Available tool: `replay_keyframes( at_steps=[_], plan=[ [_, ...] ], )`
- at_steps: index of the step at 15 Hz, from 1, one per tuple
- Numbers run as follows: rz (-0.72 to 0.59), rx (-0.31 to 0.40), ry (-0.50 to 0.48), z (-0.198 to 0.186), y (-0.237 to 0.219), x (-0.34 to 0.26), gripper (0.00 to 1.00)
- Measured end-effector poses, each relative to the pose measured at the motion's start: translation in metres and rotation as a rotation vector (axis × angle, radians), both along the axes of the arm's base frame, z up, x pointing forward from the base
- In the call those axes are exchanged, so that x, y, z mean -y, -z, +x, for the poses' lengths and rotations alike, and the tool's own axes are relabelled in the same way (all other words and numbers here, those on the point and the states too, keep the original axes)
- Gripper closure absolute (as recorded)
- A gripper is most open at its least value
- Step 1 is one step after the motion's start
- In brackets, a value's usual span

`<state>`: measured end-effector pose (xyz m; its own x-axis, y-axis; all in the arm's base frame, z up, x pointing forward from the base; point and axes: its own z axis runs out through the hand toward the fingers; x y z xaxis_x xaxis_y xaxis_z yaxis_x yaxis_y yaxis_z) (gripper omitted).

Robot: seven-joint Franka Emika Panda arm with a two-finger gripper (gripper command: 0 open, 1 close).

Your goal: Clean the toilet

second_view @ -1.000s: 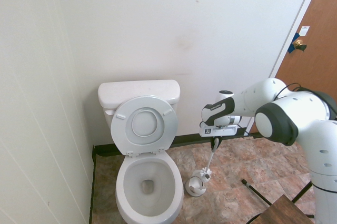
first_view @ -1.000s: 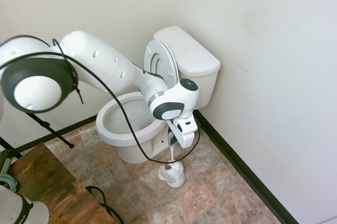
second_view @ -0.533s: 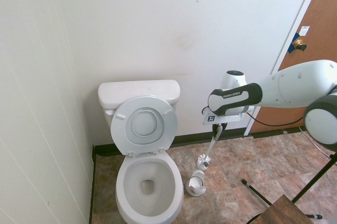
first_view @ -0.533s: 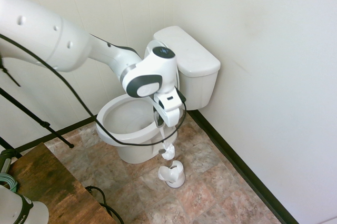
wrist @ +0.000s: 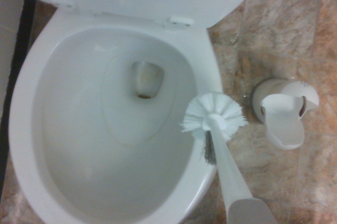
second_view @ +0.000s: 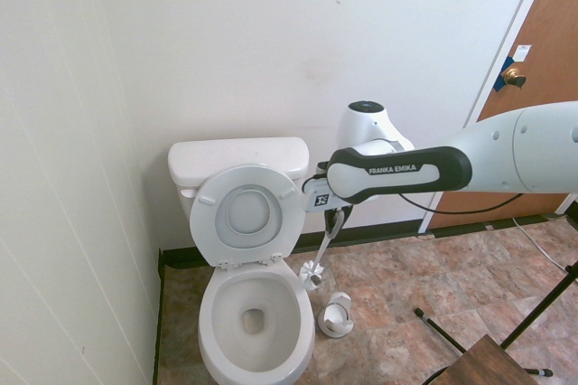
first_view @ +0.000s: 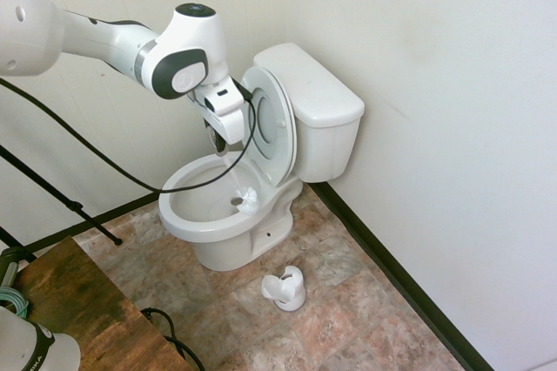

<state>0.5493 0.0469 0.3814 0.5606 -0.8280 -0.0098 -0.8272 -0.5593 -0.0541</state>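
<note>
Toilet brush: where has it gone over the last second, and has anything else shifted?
The gripper, shut on the toilet brush throughout, lifted it out of the brush holder and carried it up and across; its head now hangs over the rim of the toilet. The holder stayed on the floor, now empty; seat and lid remain raised.

The arm was seen as a chain of smooth, rounded white shells joined by dark grey bands. A long black band on the forearm link was lettered "FRANKA EMIKA" in white. The wrist joint was capped by a round black disc with a small lit dot. Below it, a blocky white hand section bore a small black-and-white square marker. A thin black cable was looped from the hand back along the arm.
</note>
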Motion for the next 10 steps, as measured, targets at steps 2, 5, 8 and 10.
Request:
replay_keyframes(
  at_steps=[2, 5, 8, 10],
  plan=[
    [0.006, 0.011, -0.023, 0.003, 0.011, -0.025, 1.00],
    [0.017, 0.022, -0.031, 0.020, 0.043, -0.046, 1.00],
    [0.004, 0.032, -0.014, 0.043, 0.083, -0.073, 1.00],
    [-0.019, 0.032, 0.001, 0.058, 0.115, -0.092, 1.00]
  ],
)
